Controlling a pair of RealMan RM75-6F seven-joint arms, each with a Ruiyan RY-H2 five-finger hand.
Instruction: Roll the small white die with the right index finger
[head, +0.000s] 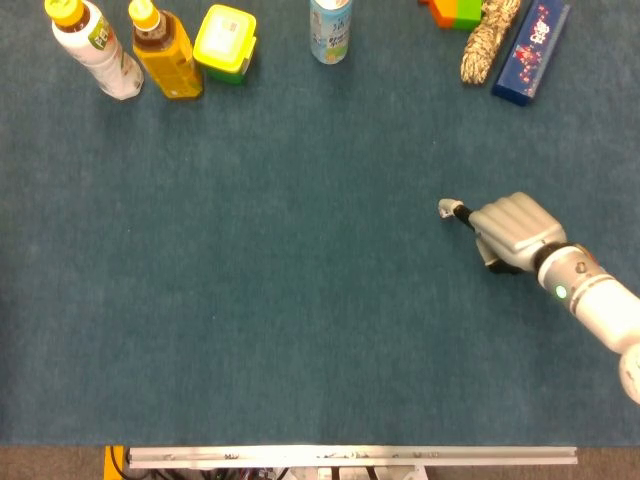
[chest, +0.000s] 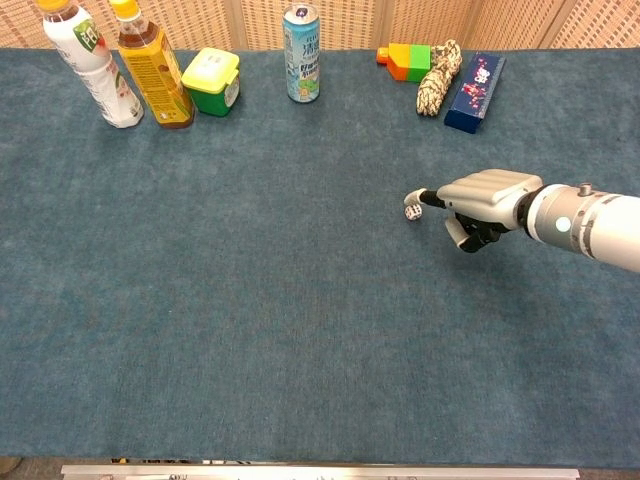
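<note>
The small white die (chest: 412, 211) lies on the blue cloth right of centre in the chest view. My right hand (chest: 490, 195) reaches in from the right with one finger stretched out and the others curled under. That fingertip sits on or just above the die's top right edge. From the head view, the right hand (head: 515, 232) points left and its pale fingertip covers the die, so the die cannot be picked out there. Nothing is held. My left hand shows in neither view.
Along the far edge stand a white bottle (head: 95, 50), an amber bottle (head: 165, 55), a yellow-green box (head: 225, 42) and a can (head: 330, 28). Coloured blocks (head: 455, 10), a rope bundle (head: 488, 38) and a dark blue box (head: 530, 48) lie at the far right.
</note>
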